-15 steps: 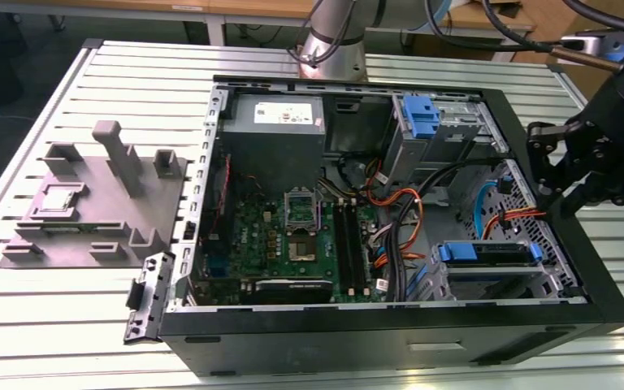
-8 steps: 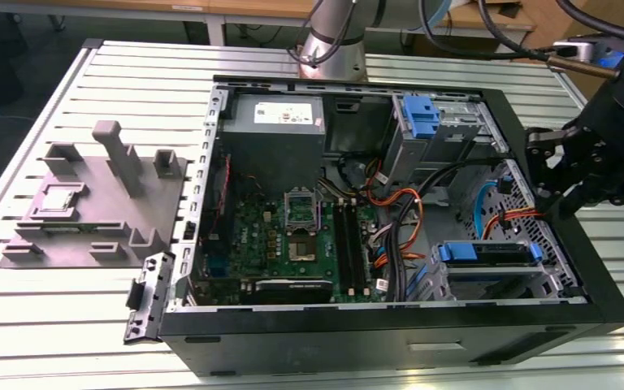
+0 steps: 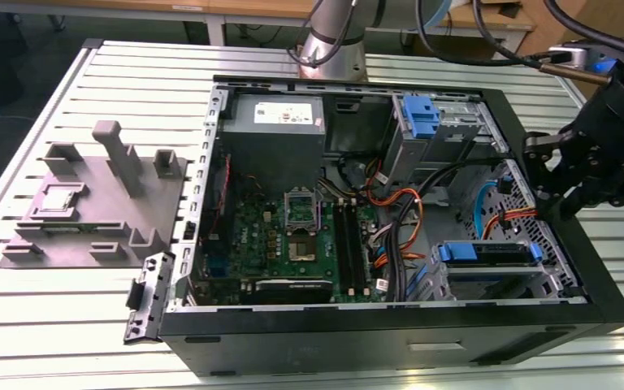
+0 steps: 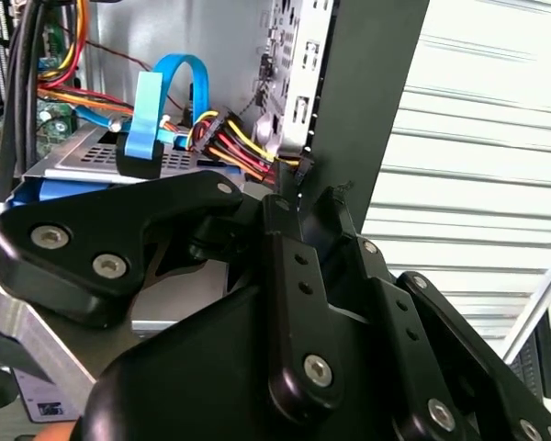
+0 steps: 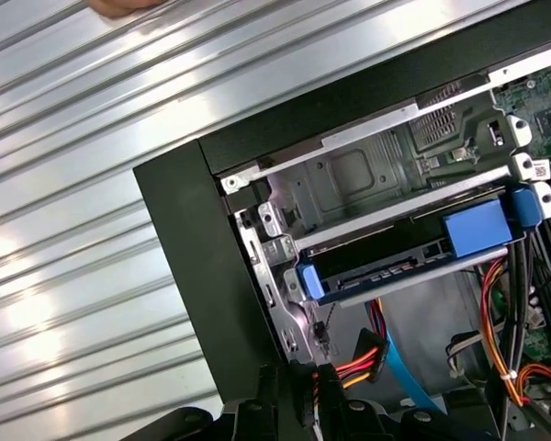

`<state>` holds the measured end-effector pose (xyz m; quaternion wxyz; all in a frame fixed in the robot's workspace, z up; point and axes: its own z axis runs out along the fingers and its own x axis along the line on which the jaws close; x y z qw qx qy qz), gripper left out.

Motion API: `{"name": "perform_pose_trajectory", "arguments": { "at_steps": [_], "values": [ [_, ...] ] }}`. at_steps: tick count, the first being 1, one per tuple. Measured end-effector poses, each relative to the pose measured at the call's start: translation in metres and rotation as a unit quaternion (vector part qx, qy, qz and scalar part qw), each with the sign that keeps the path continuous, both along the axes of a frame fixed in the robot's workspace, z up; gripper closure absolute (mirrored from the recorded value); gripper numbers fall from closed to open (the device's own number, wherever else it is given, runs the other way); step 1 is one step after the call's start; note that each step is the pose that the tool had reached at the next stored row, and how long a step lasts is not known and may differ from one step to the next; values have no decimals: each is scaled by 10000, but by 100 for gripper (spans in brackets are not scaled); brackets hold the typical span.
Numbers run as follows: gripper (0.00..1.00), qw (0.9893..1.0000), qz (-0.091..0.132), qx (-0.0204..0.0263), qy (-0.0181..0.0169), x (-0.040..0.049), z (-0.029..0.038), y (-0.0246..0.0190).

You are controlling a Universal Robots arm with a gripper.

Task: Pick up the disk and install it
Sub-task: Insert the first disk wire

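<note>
Pincer [image 3: 556,183] linkage hangs over the edge of the open computer case [image 3: 604,301] on the exterior view's right, its black fingers [image 4: 289,266] drawn close together at the tips in the second wrist view, with nothing visibly between them; they sit just beside the bundle of red, yellow and orange power cables [image 4: 234,147] and the blue ribbon cable [image 4: 170,78]. Just beyond the tips lies the disk [image 3: 489,264], already resting in the drive cage [image 5: 349,179] at the case's corner, blue bracket rails along its edges and a blue tab [image 5: 477,230] at its near end. By its look it is a dense, rigid metal slab: fairly heavy for its bulk, smooth-sided and prone to slip, and sensitive to knocks. The plastic rails seem the better hold, clamped across the two long edges, since the flat faces give little purchase and the connector end is crowded with cables. The case rests on a slatted metal bench [image 3: 52,309], beside a grey fixture [image 3: 95,203].
</note>
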<state>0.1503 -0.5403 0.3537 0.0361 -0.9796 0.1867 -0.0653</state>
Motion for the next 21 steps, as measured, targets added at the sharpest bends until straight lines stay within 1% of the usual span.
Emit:
{"name": "perform_pose_trajectory", "arguments": {
  "at_steps": [1,3,8,12,15,16,19,21],
  "values": [
    [69,10000,0,1,-27,-4,-3,1],
    [69,10000,0,2,-65,-9,-6,1],
    [69,10000,0,2,-68,-12,-6,2],
    [69,10000,-1,3,-68,-45,-11,4],
    [69,10000,0,2,-68,-44,-14,20],
    [69,10000,-1,0,-68,-42,-17,36],
    [70,10000,-1,-41,-68,-36,-22,38],
    [83,10000,-1,-48,-68,-36,-23,37]
  ]
}}
